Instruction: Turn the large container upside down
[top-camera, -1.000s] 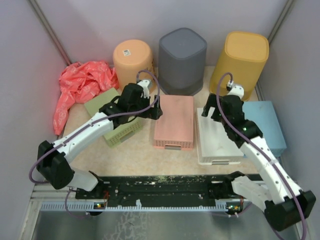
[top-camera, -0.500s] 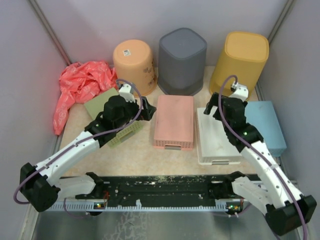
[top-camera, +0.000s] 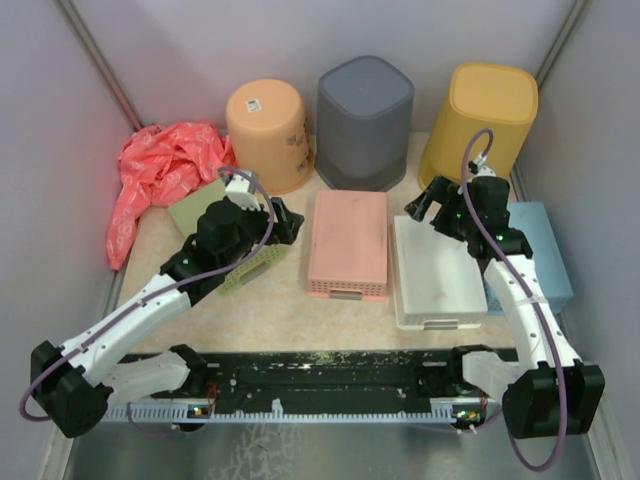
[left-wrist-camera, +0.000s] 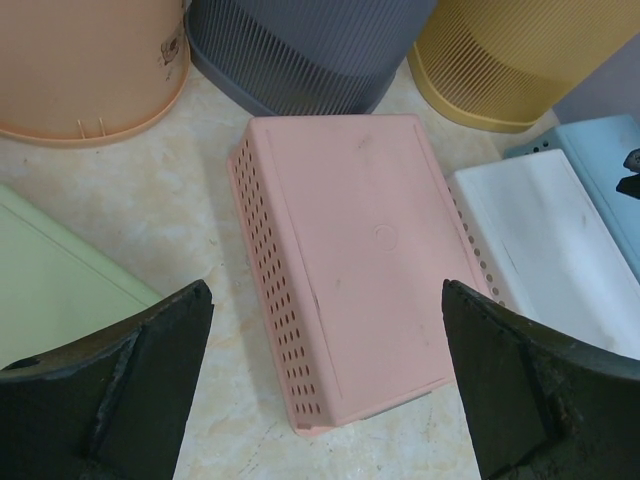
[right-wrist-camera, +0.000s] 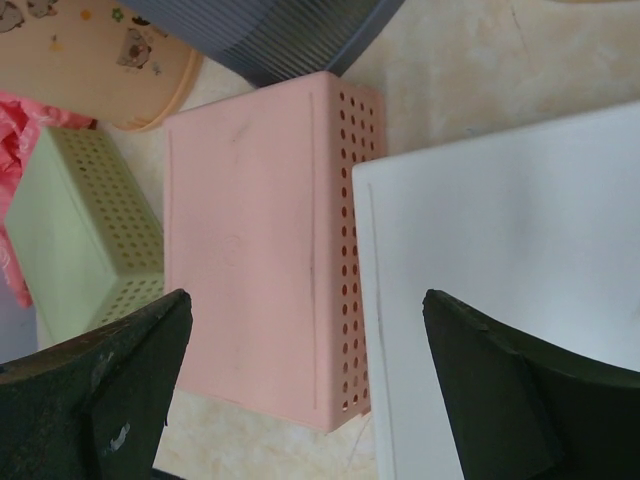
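Observation:
Three tall bins stand bottom-up along the back wall: a peach one (top-camera: 265, 125), a grey ribbed one (top-camera: 365, 115) and a yellow one (top-camera: 485, 115). My left gripper (top-camera: 285, 222) is open and empty, hovering between the green basket (top-camera: 190, 212) and the pink basket (top-camera: 348, 240). In the left wrist view its jaws (left-wrist-camera: 325, 300) frame the pink basket (left-wrist-camera: 350, 250). My right gripper (top-camera: 425, 203) is open and empty above the far edge of the white basket (top-camera: 435, 275), just in front of the yellow bin. In the right wrist view it (right-wrist-camera: 305, 300) spans the pink (right-wrist-camera: 250, 230) and white (right-wrist-camera: 500, 260) baskets.
The low pink, white, green and blue (top-camera: 545, 250) baskets lie bottom-up in a row across the table. A crumpled red plastic bag (top-camera: 160, 170) lies at the back left. Walls close in on the left, the right and the back.
My left gripper has drawn back leftward from the pink basket's edge. My right gripper has moved slightly back, toward the yellow bin. Both stayed open.

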